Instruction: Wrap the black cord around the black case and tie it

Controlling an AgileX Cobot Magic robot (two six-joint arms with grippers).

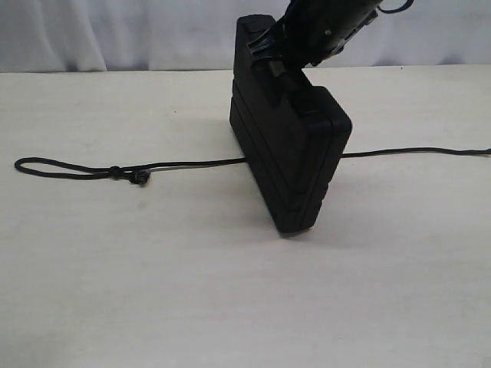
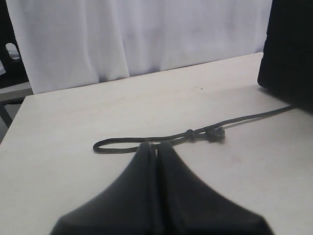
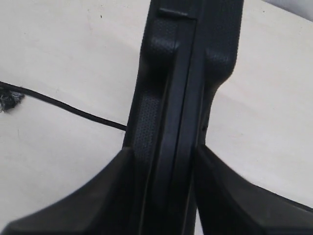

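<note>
The black case (image 1: 295, 153) stands on its narrow edge in the middle of the table, tilted a little. My right gripper (image 1: 278, 55) comes down from above and is partly open around the case's upper edge. In the right wrist view its fingers (image 3: 110, 191) straddle the case (image 3: 181, 73). The black cord (image 1: 192, 163) lies flat and runs under the case, from a narrow loop (image 1: 46, 164) and knot (image 1: 115, 172) on the left to the right edge. My left gripper (image 2: 156, 146) is shut and empty, well above table height. It is outside the exterior view.
The pale tabletop (image 1: 153, 291) reaches to a white curtain (image 1: 115, 34) at the back. In the left wrist view the table's side edge (image 2: 12, 125) shows, with dark equipment (image 2: 10, 63) beyond it. A frayed tuft (image 2: 215, 133) sits beside the knot.
</note>
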